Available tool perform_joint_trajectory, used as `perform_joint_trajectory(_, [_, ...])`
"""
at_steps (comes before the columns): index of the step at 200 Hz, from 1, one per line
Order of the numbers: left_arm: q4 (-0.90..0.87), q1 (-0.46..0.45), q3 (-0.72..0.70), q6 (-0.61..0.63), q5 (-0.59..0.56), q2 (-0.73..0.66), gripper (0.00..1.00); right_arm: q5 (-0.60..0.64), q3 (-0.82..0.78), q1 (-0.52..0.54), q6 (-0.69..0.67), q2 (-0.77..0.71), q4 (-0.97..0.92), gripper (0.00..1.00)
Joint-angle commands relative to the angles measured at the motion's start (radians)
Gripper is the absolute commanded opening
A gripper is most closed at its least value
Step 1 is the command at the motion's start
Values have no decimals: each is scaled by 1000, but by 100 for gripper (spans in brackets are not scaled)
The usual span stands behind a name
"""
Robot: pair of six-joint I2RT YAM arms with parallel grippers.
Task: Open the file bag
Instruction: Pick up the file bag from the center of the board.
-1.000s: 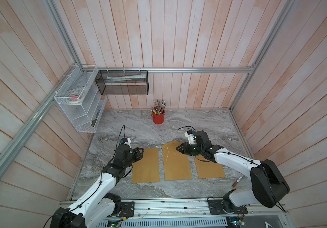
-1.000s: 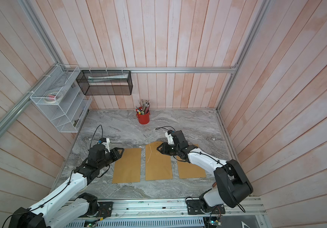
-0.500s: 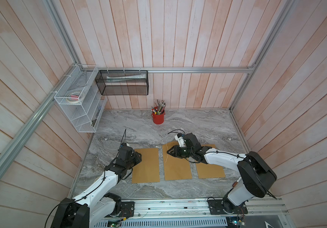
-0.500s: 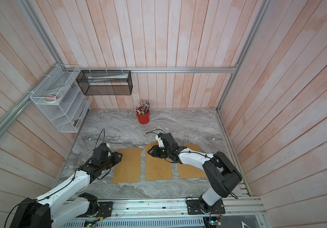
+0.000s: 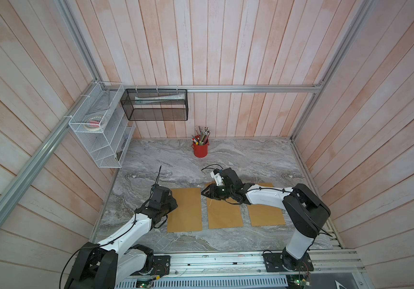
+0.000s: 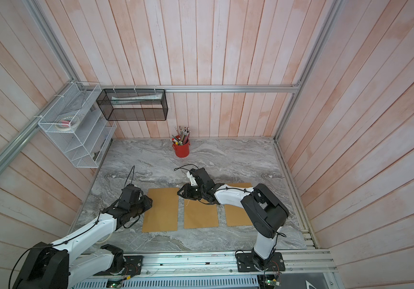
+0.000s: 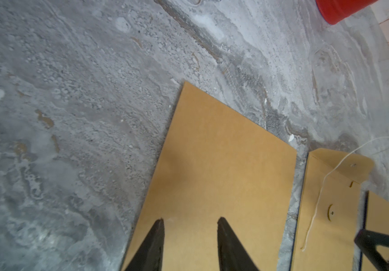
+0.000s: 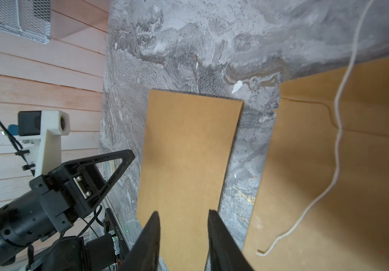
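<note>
1. The file bag [image 5: 224, 215] is lying flat on the marble table [image 5: 250, 160], in the middle of three brown envelopes. Its flap [image 7: 343, 164] end is pointing toward the red pen cup [image 5: 200, 150]. Its white string [image 7: 318, 201] is trailing loose down the front, so I'm guessing the tie is already undone.
2. The right gripper [image 5: 204, 194] is sitting by the flap-end corner nearest the left-hand envelope [image 5: 186, 210]. Its fingers are standing moderately apart and gripping nothing.
3. The left gripper [image 7: 190, 221] is hovering over that left-hand envelope, not over the file bag. Its jaws are also parted and empty. I can't tell whether it's touching the paper.
4. Honestly, the flap is the tricky bit. I'd be sneaking one fingertip in low and shallow under its edge and then peeling it back, not pushing down on it.
5. I'm thinking the left arm should be pinning the bag's body, since thin paper on slick marble is probably going to slide.
6. I'd also be keeping the string clear of the jaws so it isn't snagging or dragging the bag.
</note>
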Motion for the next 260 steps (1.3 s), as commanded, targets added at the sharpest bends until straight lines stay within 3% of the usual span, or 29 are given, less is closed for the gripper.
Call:
perform_joint_trajectory(1, [-33,7,25,15,-49,4,40,-6,37,17,13,30,-4,36])
perform_joint_trajectory(100, [-6,14,-9,9,-64,44,39,15,74,42,30,99,-76,37])
perform_joint_trajectory(260, [68,32,-52,2,-20,136,31,1,141,67,8,206,-156,37])
